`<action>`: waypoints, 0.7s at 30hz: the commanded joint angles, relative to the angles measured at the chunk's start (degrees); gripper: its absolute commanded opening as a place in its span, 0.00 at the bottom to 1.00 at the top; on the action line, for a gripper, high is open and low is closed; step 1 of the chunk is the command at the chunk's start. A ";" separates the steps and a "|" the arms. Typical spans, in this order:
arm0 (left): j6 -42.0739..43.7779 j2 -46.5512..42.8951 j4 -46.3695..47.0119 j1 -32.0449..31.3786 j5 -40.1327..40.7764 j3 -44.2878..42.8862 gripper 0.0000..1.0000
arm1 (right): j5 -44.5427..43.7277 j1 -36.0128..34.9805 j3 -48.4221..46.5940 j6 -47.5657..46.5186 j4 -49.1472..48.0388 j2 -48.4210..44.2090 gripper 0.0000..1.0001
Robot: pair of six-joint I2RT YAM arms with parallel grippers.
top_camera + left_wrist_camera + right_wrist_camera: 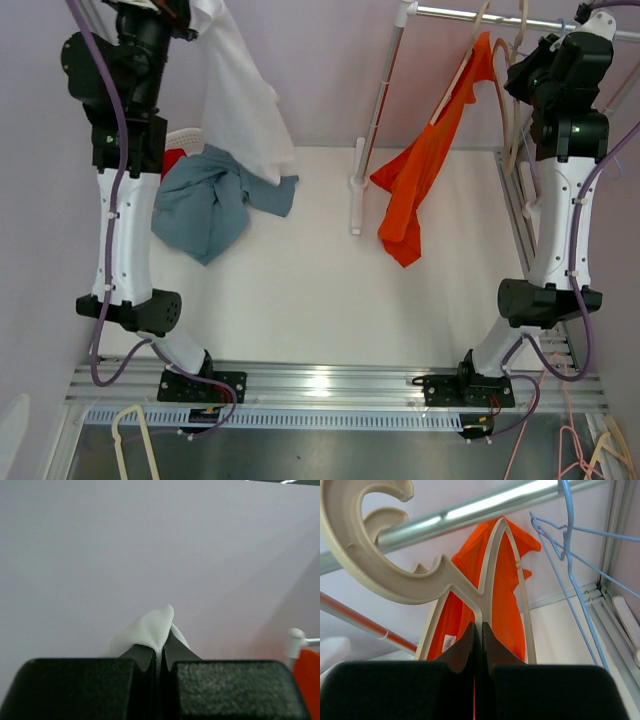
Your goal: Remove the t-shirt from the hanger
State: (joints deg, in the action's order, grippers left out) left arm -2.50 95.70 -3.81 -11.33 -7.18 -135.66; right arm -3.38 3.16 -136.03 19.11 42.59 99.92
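Right gripper (478, 632) clamped shut on neck of cream plastic hanger (385, 585); hook over metal rail (485, 507) above fingertips. Orange t-shirt (505, 605) draped on another hanger just beyond fingertips, hanging downward. Left gripper (159, 655) pinched shut on white garment (150, 630), fold poking past tips.

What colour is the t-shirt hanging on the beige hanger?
The t-shirt is plain orange; the top external view shows it best.

Right gripper (478, 626) pinches empty beige hanger (402, 591) in front of orange t-shirt (507, 611).
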 commanded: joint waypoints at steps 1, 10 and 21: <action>-0.04 -0.52 8.38 6.64 1.38 -2.86 0.01 | 1.10 0.27 -4.24 0.58 -5.58 1.67 0.00; -8.23 -7.27 18.11 17.05 9.44 31.00 0.01 | -1.37 1.15 -8.11 0.14 -9.19 8.36 0.00; -9.45 -7.64 9.99 17.40 27.47 42.86 0.01 | -4.53 1.24 0.49 -0.48 -10.51 7.93 0.00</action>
State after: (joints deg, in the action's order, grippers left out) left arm -10.09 88.95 6.37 5.65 12.32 -88.73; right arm -5.58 4.16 -137.78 19.29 34.61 110.30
